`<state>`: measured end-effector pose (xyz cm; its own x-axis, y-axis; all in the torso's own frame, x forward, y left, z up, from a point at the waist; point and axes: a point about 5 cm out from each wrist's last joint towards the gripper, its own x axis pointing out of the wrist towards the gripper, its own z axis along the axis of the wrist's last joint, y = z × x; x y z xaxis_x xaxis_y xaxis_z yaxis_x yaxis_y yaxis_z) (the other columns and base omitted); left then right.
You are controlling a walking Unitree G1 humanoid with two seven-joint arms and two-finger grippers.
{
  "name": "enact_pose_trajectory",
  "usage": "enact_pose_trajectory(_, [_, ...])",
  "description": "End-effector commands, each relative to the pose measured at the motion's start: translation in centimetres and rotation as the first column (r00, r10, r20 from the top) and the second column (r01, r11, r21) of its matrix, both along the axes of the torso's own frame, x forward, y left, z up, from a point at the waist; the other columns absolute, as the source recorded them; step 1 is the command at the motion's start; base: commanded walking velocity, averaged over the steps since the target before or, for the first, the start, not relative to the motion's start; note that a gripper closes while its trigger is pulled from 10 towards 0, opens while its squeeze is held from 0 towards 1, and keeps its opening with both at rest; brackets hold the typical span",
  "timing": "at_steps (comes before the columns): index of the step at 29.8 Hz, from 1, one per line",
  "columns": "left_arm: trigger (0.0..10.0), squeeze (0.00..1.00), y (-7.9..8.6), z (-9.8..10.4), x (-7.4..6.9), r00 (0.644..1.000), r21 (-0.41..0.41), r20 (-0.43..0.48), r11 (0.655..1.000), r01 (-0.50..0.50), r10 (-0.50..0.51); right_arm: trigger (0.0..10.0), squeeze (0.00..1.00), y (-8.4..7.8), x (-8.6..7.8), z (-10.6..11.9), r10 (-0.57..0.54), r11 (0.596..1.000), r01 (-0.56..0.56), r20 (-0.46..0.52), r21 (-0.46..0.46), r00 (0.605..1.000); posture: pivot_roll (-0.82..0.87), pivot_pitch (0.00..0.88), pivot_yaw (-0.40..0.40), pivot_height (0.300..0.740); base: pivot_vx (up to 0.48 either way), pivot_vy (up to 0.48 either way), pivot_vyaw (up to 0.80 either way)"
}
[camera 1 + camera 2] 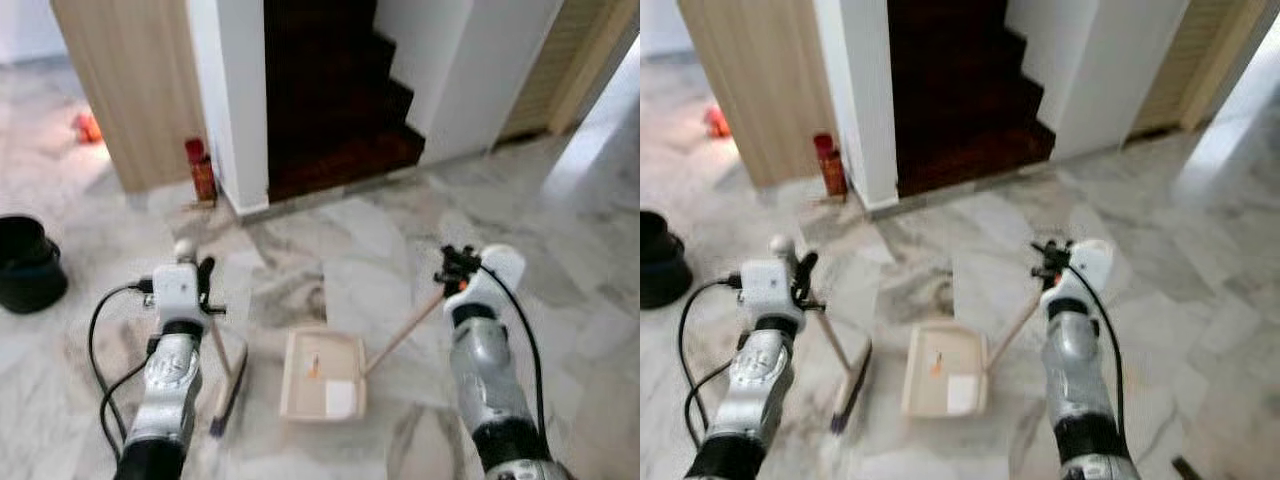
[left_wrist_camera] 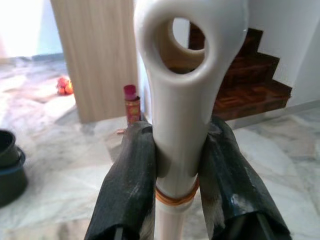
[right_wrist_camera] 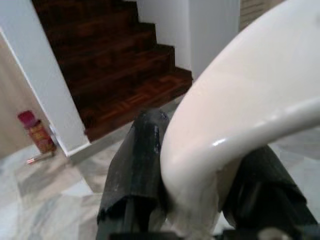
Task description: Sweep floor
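Observation:
A cream dustpan (image 1: pixel 322 374) lies on the marble floor between my arms, with a small orange scrap (image 1: pixel 313 366) inside it. Its wooden handle (image 1: pixel 404 333) slants up to my right gripper (image 1: pixel 455 268), which is shut on the handle's cream top (image 3: pixel 235 125). My left gripper (image 1: pixel 196 283) is shut on the cream looped top of a broom handle (image 2: pixel 186 95). The broom's dark head (image 1: pixel 230 390) rests on the floor just left of the dustpan.
Dark wooden stairs (image 1: pixel 335 100) rise straight ahead between white walls. A red bottle (image 1: pixel 201 170) stands at the foot of a wooden panel (image 1: pixel 130 80). A black bucket (image 1: pixel 28 262) sits far left. Open marble floor (image 1: pixel 570 250) spreads to the right.

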<state>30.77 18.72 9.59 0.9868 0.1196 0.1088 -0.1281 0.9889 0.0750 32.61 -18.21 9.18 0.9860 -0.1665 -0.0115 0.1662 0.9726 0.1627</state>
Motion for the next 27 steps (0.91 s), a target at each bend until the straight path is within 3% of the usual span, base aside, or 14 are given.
enact_pose_trajectory(1, [10.0, 0.00, 0.20, 1.27, 0.39, 0.999, 0.012, 0.051, 1.000, -0.001, 0.000, 10.0, 0.00, 0.46, 0.68, 1.57, 0.010, 1.000, -0.011, 0.068, 0.014, 0.998, 0.02, 0.000, -0.059, 0.740, 0.000, 0.319, 0.00])
enact_pose_trajectory(11, [10.0, 0.00, 0.23, 1.29, 0.42, 0.999, 0.017, 0.048, 1.000, 0.006, -0.007, 10.0, 0.00, 0.64, 0.61, 1.52, 0.025, 1.000, -0.025, 0.068, -0.006, 0.997, 0.02, 0.000, -0.052, 0.740, 0.000, 0.318, 0.00])
enact_pose_trajectory(21, [10.0, 0.00, 0.30, 1.38, 0.44, 0.999, 0.024, 0.048, 1.000, 0.005, -0.006, 10.0, 0.00, 0.98, 0.68, 1.75, 0.040, 0.999, -0.040, 0.083, 0.002, 0.996, 0.02, 0.000, -0.053, 0.740, 0.000, 0.311, 0.71])
enact_pose_trajectory(27, [10.0, 0.00, 0.28, 1.40, 0.45, 0.999, 0.024, 0.046, 1.000, 0.008, -0.009, 10.0, 0.00, 1.03, 0.64, 1.71, 0.043, 0.999, -0.043, 0.080, 0.007, 0.996, 0.02, 0.005, -0.052, 0.740, 0.000, 0.277, 0.00])
